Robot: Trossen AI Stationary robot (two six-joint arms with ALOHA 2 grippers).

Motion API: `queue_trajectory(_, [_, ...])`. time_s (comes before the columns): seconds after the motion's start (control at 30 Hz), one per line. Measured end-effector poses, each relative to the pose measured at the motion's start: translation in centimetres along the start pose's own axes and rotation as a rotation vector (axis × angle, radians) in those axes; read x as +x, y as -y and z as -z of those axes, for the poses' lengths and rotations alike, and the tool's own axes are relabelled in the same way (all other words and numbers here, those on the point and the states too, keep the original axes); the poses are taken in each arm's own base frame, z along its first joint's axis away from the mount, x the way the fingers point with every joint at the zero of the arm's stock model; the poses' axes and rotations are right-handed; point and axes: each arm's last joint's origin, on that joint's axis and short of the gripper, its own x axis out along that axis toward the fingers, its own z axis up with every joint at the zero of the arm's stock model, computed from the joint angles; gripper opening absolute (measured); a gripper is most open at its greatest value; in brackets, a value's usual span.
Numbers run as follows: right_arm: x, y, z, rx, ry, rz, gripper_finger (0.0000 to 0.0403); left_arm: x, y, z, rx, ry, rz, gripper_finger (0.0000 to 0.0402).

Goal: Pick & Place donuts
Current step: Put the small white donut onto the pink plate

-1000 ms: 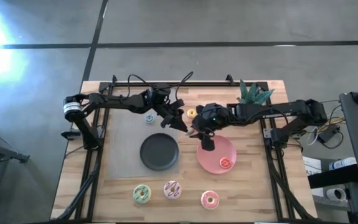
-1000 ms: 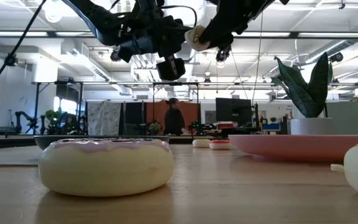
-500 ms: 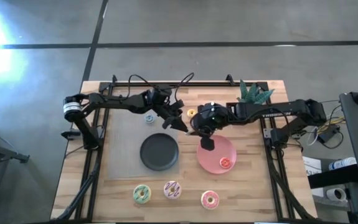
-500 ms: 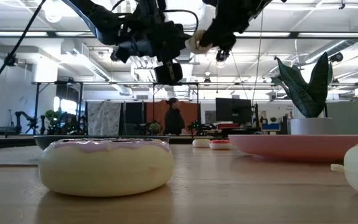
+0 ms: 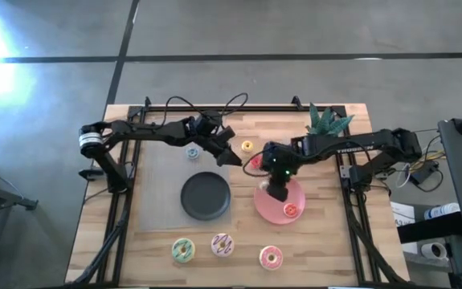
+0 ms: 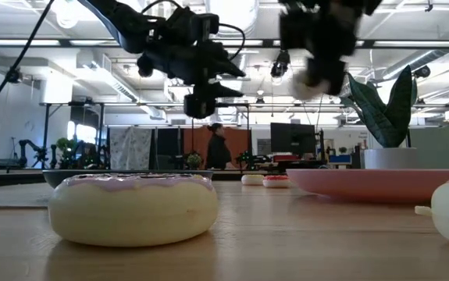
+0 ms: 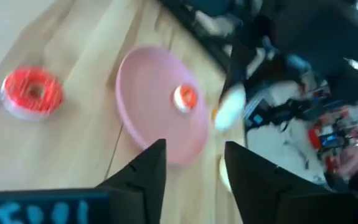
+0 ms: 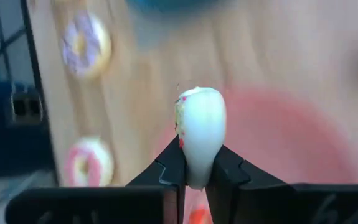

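Note:
My right gripper (image 5: 278, 190) hangs above the pink plate (image 5: 293, 195), shut on a tiny pale donut (image 8: 200, 134), which also shows in the low view (image 6: 311, 81). My left gripper (image 5: 231, 154) is open and empty, held high to the left of it; the left wrist view (image 7: 194, 171) shows the gap between its fingers. A tiny orange donut (image 5: 291, 210) lies on the pink plate. Tiny blue (image 5: 192, 152), yellow (image 5: 247, 146) and red (image 5: 255, 161) donuts lie on the table. Green (image 5: 183, 250), white streaked (image 5: 222, 245) and pink (image 5: 271, 257) larger donuts lie near the front edge. My right gripper pinches the pale donut's two flat faces near its lower rim (image 8: 195, 177) between its two fingers. The donut stands on edge between the fingertips. It is lifted clear, above the pink plate.
A black plate (image 5: 206, 195) sits on a grey mat (image 5: 154, 193) left of the pink plate. A potted plant (image 5: 327, 120) stands at the far right. Metal frame posts run along the table's left and right edges.
My right gripper has moved away from my left gripper, toward the table's right and near edge, carrying the pale donut over the pink plate. My left gripper has come down a little and turned.

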Motion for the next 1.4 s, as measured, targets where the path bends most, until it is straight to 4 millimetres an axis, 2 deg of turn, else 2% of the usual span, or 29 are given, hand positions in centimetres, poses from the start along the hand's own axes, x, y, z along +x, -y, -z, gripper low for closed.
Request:
queue_trajectory(0.2, [3.2, 2.9, 4.1, 0.205, -0.229, -0.013, 0.0033, -0.5, 2.2, 1.2, 0.098, -0.044, -0.051, 0.0147])
queue_trajectory(0.4, [5.1, 4.9, 6.7, 0.306, -0.298, 0.025, 0.0033, -0.6, 4.1, 2.1, 0.163, -0.044, -0.108, 0.0147])
queue_trajectory(0.6, [5.5, 5.1, 6.9, 0.331, -0.285, 0.021, 0.0034, -0.8, 4.8, 2.6, 0.183, -0.046, -0.144, 0.0147])
queue_trajectory(0.97, [4.7, 4.3, 5.6, 0.325, -0.223, 0.029, 0.0065, -0.9, 4.1, 3.8, 0.162, -0.076, -0.162, 0.0147])
queue_trajectory(1.4, [5.2, 5.4, 6.7, 0.451, -0.249, 0.14, 0.0077, -0.9, 3.9, 3.9, 0.161, -0.071, -0.163, 0.0147])
